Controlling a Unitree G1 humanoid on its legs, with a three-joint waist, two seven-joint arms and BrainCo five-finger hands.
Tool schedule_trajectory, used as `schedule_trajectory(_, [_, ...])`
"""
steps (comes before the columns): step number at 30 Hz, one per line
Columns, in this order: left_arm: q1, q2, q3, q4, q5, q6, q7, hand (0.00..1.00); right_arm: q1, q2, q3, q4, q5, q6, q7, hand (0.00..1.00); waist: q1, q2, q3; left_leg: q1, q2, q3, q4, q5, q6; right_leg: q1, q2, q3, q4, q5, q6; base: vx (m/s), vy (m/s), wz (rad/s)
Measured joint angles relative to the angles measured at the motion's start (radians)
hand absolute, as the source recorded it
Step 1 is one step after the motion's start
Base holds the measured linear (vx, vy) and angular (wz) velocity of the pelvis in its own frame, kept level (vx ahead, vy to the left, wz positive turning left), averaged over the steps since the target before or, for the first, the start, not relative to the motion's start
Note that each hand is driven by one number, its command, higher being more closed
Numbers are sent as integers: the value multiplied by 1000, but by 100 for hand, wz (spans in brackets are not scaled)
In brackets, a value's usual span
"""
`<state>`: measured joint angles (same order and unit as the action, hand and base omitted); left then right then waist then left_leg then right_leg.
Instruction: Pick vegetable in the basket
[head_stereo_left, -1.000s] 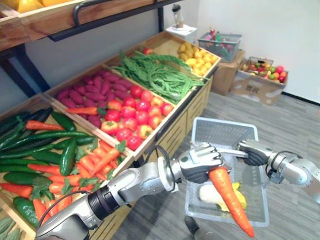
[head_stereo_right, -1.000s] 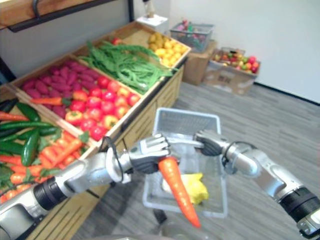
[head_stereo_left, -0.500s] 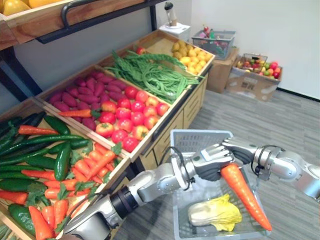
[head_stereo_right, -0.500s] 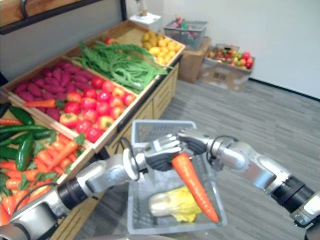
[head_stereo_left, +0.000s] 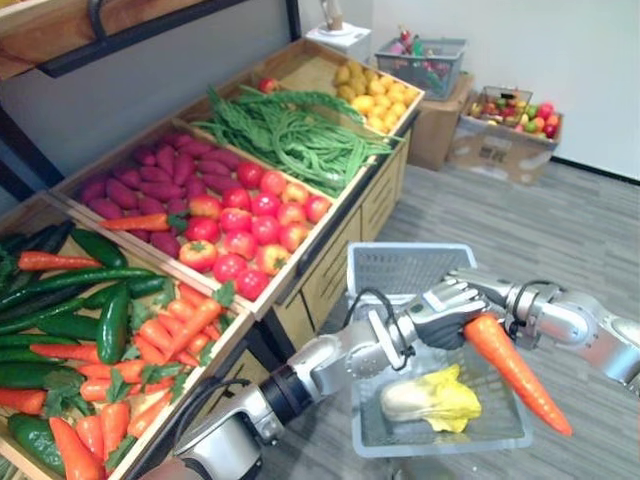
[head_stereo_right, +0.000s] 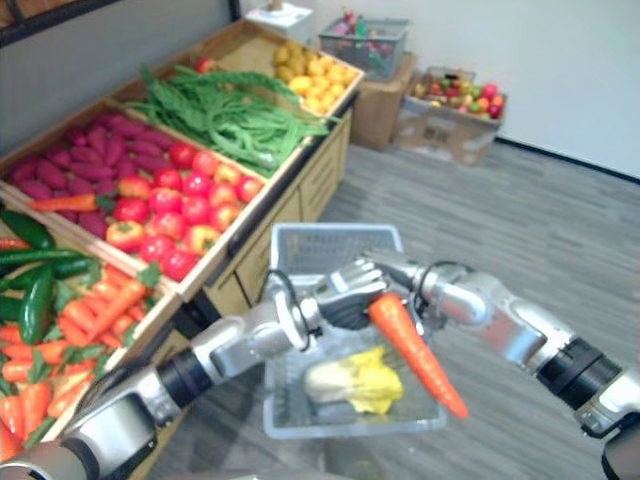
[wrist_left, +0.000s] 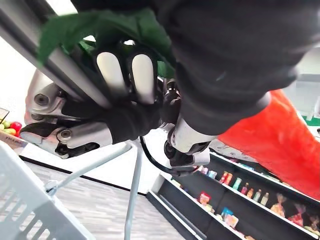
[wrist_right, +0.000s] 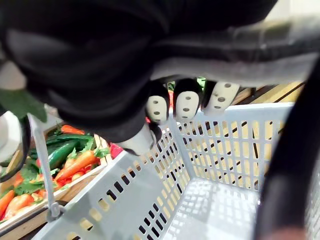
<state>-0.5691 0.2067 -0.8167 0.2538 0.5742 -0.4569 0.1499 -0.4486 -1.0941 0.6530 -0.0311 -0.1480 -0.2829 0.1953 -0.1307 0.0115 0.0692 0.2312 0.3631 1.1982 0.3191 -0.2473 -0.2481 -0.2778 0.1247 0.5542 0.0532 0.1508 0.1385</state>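
Note:
An orange carrot (head_stereo_left: 516, 372) hangs tip-down from my left hand (head_stereo_left: 447, 315), whose fingers are curled round its top; its green leaves (wrist_left: 100, 25) show by the fingers in the left wrist view. It slants over the right side of the grey plastic basket (head_stereo_left: 400, 252), with its tip past the right rim. Inside the basket lies a pale yellow-green cabbage (head_stereo_left: 432, 398). My right hand (head_stereo_left: 497, 293) is shut on the basket's handle (wrist_right: 186, 150), just behind the left hand.
A wooden produce stand runs along the left, with carrots (head_stereo_left: 170, 330), cucumbers (head_stereo_left: 110, 325), tomatoes (head_stereo_left: 255, 225), purple sweet potatoes (head_stereo_left: 150, 185), green beans (head_stereo_left: 300, 135) and lemons (head_stereo_left: 375, 95). Fruit boxes (head_stereo_left: 505, 135) sit by the far wall. Grey floor opens to the right.
The whole view has shifted. My left hand has carried the carrot rightwards across the basket, from hanging above its middle to slanting past its right rim. The right hand keeps the handle.

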Motion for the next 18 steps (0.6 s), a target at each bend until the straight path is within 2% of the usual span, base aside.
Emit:
schedule_trajectory(6, [-8,-30,5,47,38,-1,14,100,0,0,2,11,0,23,3,100,1,0,1,0,5,6,0,1,-1,-13,12,-1,21,-9,-6,-11,-12,-1])
schedule_trajectory(11, [-16,-43,9,77,75,-14,36,100,-5,0,2,24,0,23,3,100,1,-2,2,0,8,6,0,3,0,-13,13,-4,21,-9,-7,0,0,0])
schedule_trajectory(12, [-16,-43,9,79,78,-14,38,0,-7,0,2,26,0,23,3,100,1,-3,3,0,7,6,0,3,0,-13,13,-4,21,-9,-7,0,0,0])
schedule_trajectory(18, [-11,-42,9,113,110,-20,42,0,-22,0,2,70,1,24,3,100,1,-4,4,0,8,3,0,3,0,-12,13,-7,22,-11,-9,0,0,0])
